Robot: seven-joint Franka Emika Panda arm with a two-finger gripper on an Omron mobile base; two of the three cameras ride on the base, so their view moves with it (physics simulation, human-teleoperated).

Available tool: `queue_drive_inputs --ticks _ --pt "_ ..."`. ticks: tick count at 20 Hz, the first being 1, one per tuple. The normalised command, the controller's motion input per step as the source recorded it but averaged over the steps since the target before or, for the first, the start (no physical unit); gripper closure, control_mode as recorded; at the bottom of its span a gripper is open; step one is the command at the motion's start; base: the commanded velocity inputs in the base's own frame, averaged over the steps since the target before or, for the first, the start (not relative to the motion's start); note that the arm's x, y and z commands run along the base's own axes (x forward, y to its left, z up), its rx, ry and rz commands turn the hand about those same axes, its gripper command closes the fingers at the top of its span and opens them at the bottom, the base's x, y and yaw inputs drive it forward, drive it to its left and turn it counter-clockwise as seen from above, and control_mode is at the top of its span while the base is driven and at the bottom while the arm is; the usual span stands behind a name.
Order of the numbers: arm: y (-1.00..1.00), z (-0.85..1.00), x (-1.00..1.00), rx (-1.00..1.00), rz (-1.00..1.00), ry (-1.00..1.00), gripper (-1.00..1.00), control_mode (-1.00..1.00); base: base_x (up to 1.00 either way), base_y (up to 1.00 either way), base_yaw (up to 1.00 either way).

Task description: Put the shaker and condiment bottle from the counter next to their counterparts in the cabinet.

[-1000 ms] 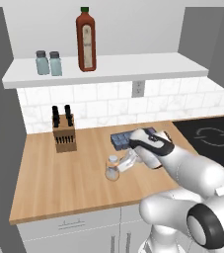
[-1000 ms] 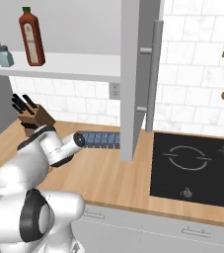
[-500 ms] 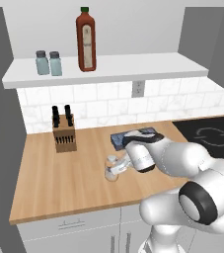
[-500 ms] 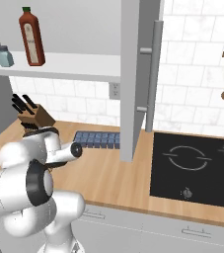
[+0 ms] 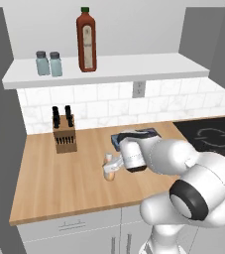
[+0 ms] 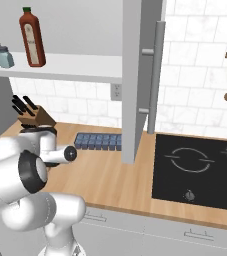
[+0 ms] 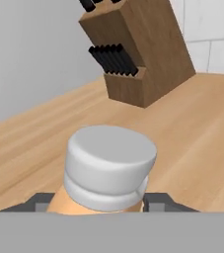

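The gripper (image 7: 99, 206) is seen low on the worktop with its two dark tips set close on either side of the condiment bottle (image 7: 103, 173); whether the pads already press the body cannot be told. The bottle is judged light, rigid and smooth-sided, so a hold on the orange body just under the cap, rather than on the cap itself, is advised. It is squat, orange-tan, with a broad pale cap, standing upright between the tips. Beyond it, well apart, a wooden knife block (image 7: 138, 54) is seen; high above, the cabinet (image 5: 134, 69) carries two teal shakers (image 5: 49, 63) and the red sauce bottle (image 5: 86, 39)
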Motion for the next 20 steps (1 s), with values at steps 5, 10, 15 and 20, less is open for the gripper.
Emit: queue_drive_inputs --ticks 5,10,15,20 --pt "-0.2 0.2 -0.01 0.02 0.0 -0.11 1.0 -1.0 0.0 0.0 0.0" --pt "-0.03 0.5 0.17 -0.04 0.02 -0.05 1.0 -1.0 0.0 0.0 0.0" --pt "0.0 0.76 0.02 -0.15 0.0 -0.11 1.0 -1.0 0.0 0.0 0.0" --pt "0.0 0.79 -0.19 -0.08 -0.05 -0.19 1.0 -1.0 0.0 0.0 0.0"
